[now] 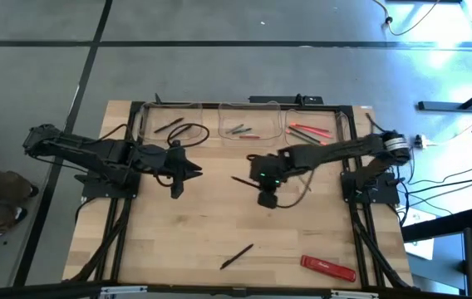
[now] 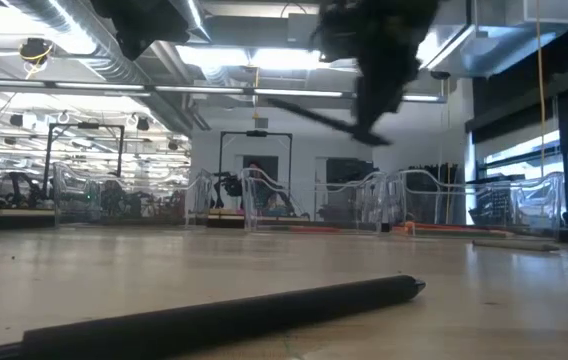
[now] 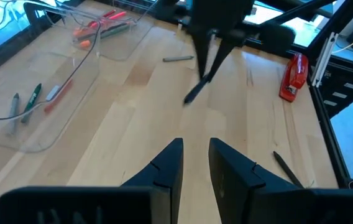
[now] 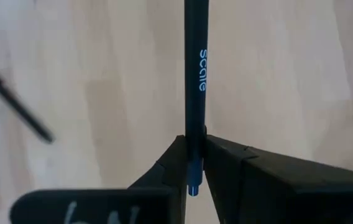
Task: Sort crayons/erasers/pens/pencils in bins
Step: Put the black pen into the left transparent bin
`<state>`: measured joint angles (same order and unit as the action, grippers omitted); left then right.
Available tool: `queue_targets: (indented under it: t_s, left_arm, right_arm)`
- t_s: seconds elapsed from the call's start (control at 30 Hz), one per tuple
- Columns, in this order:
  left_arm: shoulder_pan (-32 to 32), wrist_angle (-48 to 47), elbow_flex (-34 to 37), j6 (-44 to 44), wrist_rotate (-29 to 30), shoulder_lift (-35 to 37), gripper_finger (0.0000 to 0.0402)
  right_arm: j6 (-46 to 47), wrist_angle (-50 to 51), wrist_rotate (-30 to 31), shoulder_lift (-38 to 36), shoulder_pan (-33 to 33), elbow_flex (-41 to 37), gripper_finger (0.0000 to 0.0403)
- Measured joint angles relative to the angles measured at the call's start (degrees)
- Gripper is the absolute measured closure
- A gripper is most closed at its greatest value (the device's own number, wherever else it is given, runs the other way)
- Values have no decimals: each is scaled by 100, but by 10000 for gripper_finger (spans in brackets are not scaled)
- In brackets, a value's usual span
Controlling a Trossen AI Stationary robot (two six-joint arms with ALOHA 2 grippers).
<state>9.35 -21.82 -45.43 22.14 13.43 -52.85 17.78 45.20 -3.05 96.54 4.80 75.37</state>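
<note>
Bins (image 1: 248, 124) behind pens (image 1: 237, 256)

Robotics lab, exposed ceiling ducts (image 2: 84, 45), rows of test rigs (image 2: 94, 185)

Your worktop (image 1: 194, 224) was pale wood with a visible grain and a smooth, faintly sheened finish. The three bins (image 1: 248, 124) looked like clear, glossy plastic that caught the light along their rims. The pen (image 4: 194, 74) clamped in your right pincer (image 4: 192, 163) had a matt black barrel with pale printed lettering. Both pincers, the left pincer (image 3: 194, 163) included, showed matt black plastic fingers. The red bar (image 1: 328, 267) looked like glossy plastic.
</note>
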Motion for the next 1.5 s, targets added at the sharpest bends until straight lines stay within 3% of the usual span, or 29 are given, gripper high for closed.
queue_targets:
  t_s: [0.27,0.5,0.87,1.17,1.5]
  left_arm:
    - [162,0,0,191,-2,-1,333]
    - [505,-341,0,325,249,-10,333]
    - [607,-800,-2,126,634,-421,333]
    - [607,-825,-2,-425,805,-469,333]
    - [607,-1095,-2,-427,846,-469,333]
  right_arm:
    - [-992,8,-455,1469,-299,1323,356]
    - [-1516,427,-454,2323,-465,2359,356]
    - [-2113,551,-410,2421,-510,3098,356]
    - [-2141,518,-409,2421,-507,3172,356]
    - [-2154,442,-409,2421,-507,3172,356]
